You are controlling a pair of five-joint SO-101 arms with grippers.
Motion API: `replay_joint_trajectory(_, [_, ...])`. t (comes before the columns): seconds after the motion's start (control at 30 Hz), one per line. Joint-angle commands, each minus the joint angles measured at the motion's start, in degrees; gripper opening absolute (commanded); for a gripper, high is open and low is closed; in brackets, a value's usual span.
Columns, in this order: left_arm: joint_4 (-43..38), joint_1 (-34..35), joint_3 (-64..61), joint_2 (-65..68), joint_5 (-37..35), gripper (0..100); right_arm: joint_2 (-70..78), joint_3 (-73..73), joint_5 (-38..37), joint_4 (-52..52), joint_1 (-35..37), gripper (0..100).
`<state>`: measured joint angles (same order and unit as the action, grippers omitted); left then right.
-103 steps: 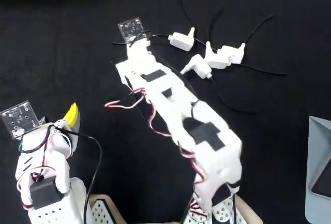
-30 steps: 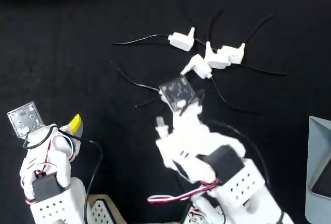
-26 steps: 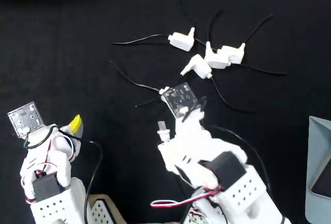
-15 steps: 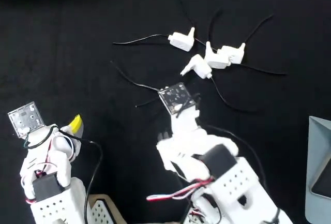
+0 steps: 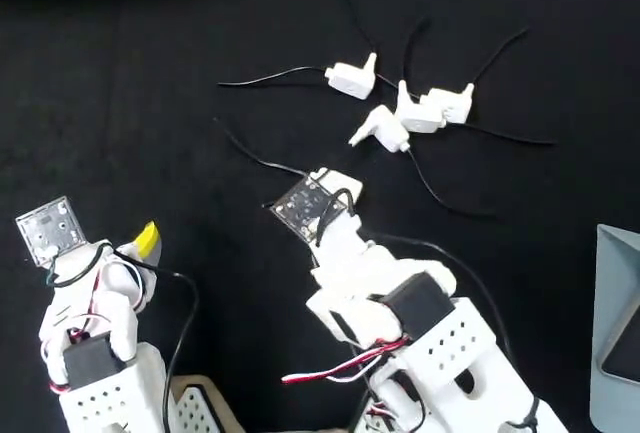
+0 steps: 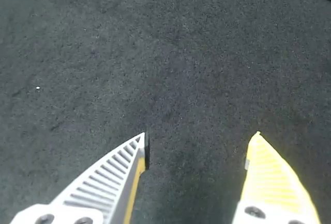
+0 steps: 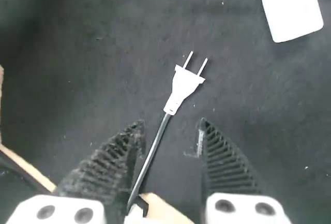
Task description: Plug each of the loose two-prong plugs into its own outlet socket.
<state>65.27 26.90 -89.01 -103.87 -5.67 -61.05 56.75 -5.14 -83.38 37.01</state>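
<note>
Right gripper (image 7: pixel 171 124), spread, straddles the cord (image 7: pixel 154 149) of a white plug (image 7: pixel 184 81), apparently untouched.

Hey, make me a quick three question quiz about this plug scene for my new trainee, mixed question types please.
1. True or false: the right claw is shut on the plug.
2. What lies under the left claw? A: a plug. B: bare black cloth. C: a socket block.
3. Fill in: the plug's cord is ___ in colour.

Key: 1 false, the claw is open with the plug lying on the cloth beyond its tips. 2 B. 3 black.
</note>
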Motion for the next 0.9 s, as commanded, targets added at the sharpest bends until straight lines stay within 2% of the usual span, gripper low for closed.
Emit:
replay_joint_trajectory(0.0, [-1.32, 0.04, 0.22, -0.26, 0.53, 31, 5.32, -3.38, 1.14, 0.18, -0.62, 14.9])
replay_joint_trajectory(0.2, [-1.32, 0.04, 0.22, -0.26, 0.53, 31, 17.36, -3.38, 6.59, 7.38, -0.53, 14.9])
replay_joint_trajectory(0.67, [-0.79, 0.48, 0.13, -0.26, 0.53, 31, 32.40, 3.74, 6.95, 29.19, -0.62, 14.9])
replay_joint_trajectory(0.87, [-0.79, 0.48, 0.13, -0.26, 0.53, 31, 38.81, 3.47, 6.95, 31.38, -4.92, 15.0])
